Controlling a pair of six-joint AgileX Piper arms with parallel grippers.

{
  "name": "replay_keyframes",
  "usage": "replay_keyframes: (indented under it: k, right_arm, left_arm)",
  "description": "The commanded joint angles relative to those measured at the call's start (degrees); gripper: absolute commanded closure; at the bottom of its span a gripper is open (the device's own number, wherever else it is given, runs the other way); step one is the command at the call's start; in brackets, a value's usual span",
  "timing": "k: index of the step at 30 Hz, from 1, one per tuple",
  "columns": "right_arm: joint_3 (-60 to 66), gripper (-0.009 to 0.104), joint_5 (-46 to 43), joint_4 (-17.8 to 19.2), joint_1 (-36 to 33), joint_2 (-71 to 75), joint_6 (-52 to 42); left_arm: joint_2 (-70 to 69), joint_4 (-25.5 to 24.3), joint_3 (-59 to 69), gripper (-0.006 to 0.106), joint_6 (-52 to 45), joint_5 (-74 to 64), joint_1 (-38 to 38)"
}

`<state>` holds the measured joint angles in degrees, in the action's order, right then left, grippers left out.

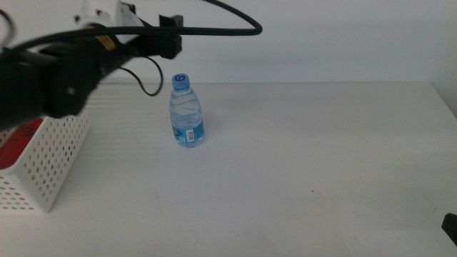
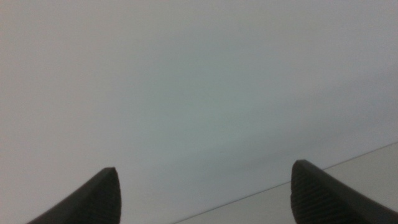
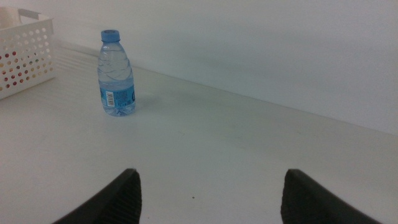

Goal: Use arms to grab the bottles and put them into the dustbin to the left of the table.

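Large plain white tabletop (image 1: 307,178), mostly bare, wide open room across its middle and right side. Near the left edge, white perforated plastic basket (image 1: 53,168), something red inside. Just right of the basket but apart from it, upright clear water bottle with blue cap and blue label (image 1: 187,112), toward the far edge. Above the basket in the middle view, black left arm (image 1: 64,75) raised, black cable (image 1: 214,28) looping off it. Left gripper (image 2: 205,186) spread wide, empty, facing only blank wall. Right gripper (image 3: 208,193) raised near the front right corner, spread wide, empty, facing bottle and basket from well apart.
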<state>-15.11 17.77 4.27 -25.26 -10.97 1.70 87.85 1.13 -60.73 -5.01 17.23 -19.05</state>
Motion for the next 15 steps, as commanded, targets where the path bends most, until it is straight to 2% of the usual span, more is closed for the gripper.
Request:
replay_keyframes:
  k: [1, 7, 15]
  right_arm:
    - [-1.63, 0.036, -4.19, 0.55, -0.24, -0.58, -0.68]
    - [-1.63, 0.036, -4.19, 0.55, -0.24, -0.58, -0.68]
    - [-1.63, 0.036, -4.19, 0.55, -0.24, -0.58, -0.68]
  left_arm:
    - [0.67, -0.35, -2.15, 0.012, 3.45, 7.82, 0.58]
    - [6.69, -3.1, -2.15, 0.012, 4.33, 12.31, 1.56]
    - [13.6, -4.17, -1.97, 0.012, 5.32, 18.41, 1.56]
